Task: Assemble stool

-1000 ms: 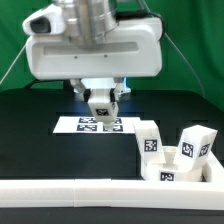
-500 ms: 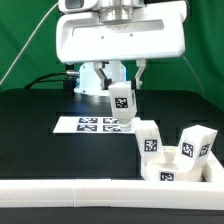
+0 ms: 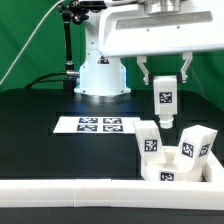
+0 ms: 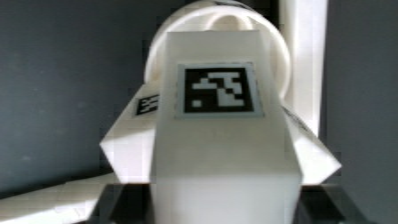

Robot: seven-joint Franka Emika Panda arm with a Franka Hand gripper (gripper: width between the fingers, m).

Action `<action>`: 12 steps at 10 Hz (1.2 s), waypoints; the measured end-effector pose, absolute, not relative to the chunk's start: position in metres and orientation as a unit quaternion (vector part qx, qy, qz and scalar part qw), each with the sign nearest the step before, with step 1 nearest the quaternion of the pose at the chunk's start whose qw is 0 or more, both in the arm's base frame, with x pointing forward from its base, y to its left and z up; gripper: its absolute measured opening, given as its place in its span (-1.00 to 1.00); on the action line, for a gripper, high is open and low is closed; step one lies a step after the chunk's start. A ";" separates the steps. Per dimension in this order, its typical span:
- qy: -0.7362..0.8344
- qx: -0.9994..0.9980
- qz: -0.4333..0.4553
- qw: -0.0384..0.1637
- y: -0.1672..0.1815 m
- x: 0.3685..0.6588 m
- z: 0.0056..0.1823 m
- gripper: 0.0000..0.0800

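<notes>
My gripper [image 3: 163, 88] is shut on a white blocky stool leg [image 3: 164, 103] with a black-and-white tag, and holds it upright in the air above the parts at the exterior view's right. In the wrist view the leg [image 4: 217, 120] fills the frame between the dark fingers [image 4: 128, 195], tag facing the camera. Below it the round seat disc [image 3: 175, 162] lies against the front rail, with two more legs [image 3: 149, 142] [image 3: 195, 143] standing on or beside it. The held leg hangs just above the nearer leg, apart from it.
The marker board [image 3: 95, 125] lies flat on the black table at centre. A long white rail [image 3: 90, 198] borders the front edge. The arm's white base [image 3: 100, 75] stands at the back. A green backdrop is behind.
The gripper has carried the leg up off the marker board and to the exterior view's right, to above the seat disc and the other legs.
</notes>
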State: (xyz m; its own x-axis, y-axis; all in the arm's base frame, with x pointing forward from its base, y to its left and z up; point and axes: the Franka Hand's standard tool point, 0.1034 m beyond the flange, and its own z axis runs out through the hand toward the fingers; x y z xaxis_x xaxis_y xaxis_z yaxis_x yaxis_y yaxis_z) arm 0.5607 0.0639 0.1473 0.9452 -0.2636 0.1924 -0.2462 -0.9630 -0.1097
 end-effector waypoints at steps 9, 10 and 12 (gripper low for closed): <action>0.047 -0.994 -0.096 0.015 0.082 0.577 0.132 -0.16; 0.047 -0.994 -0.095 0.015 0.081 0.577 0.131 -0.16; 0.046 -0.993 -0.107 0.015 0.089 0.576 0.125 -0.16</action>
State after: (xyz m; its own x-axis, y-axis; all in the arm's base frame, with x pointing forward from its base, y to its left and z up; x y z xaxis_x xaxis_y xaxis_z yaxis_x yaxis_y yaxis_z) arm 0.5762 0.0886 0.1254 0.9727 -0.0951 0.2118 -0.0887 -0.9953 -0.0391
